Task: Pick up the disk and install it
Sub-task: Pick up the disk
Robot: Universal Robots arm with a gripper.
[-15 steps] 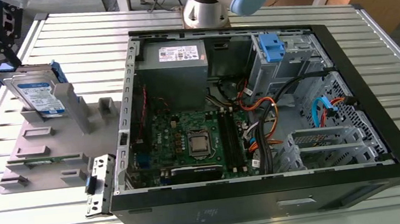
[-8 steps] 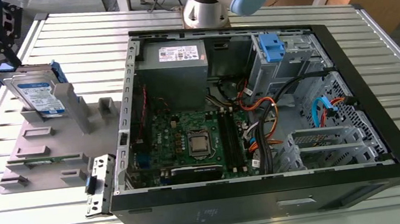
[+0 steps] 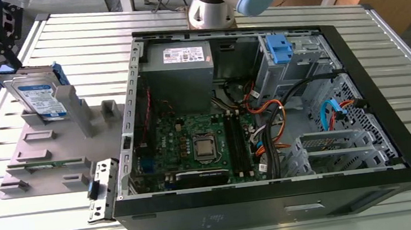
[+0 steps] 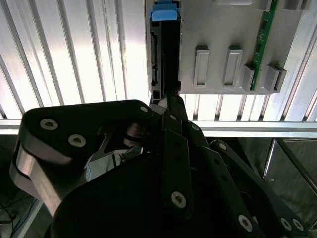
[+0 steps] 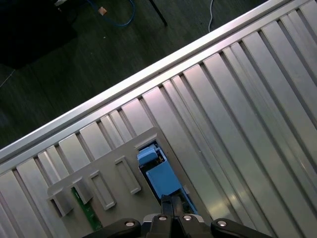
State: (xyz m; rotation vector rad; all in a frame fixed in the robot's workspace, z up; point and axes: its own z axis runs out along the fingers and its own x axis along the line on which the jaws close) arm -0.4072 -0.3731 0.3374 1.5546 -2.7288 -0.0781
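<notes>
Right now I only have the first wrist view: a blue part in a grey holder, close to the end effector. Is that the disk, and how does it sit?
Observer: Yes. In the exterior view the disk stands on edge in a slot of the grey holder, with its white-and-blue label showing.
Operator: Where is the end effector on it?
Observer: The end effector is at the disk's top end, above the holder.
Operator: And the computer?
Observer: The open case lies to the exterior view's right of the holder, with its motherboard exposed.
</notes>
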